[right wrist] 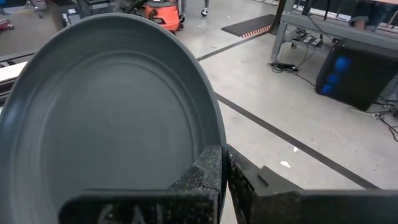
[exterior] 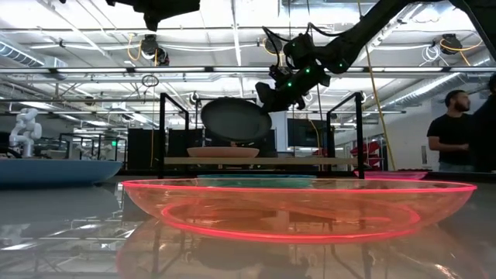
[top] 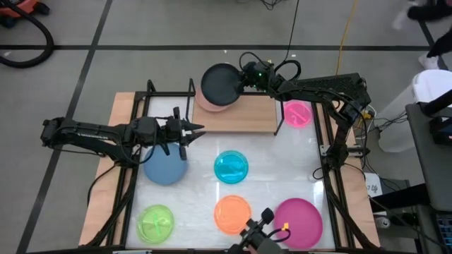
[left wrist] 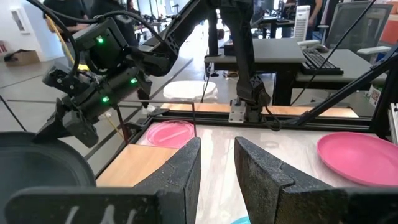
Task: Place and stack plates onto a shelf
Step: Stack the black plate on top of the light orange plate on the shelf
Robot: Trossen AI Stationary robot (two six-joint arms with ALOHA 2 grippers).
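Behind your table the low view shows a workshop hall with ceiling trusses, hanging cables and a person standing at the right. The white tabletop is glossy and reflects the plates. The shelf sits along the far edge, a pale pink plate on its left end. Your right gripper pinches the rim of a black plate, tilted, above that pink one. Your left gripper hangs with its fingers slightly parted and nothing between them, just in front of the shelf and over a blue plate. A small magenta plate lies beside the shelf's right end. Cyan lies mid-table; lime green, orange and large magenta line the near edge.
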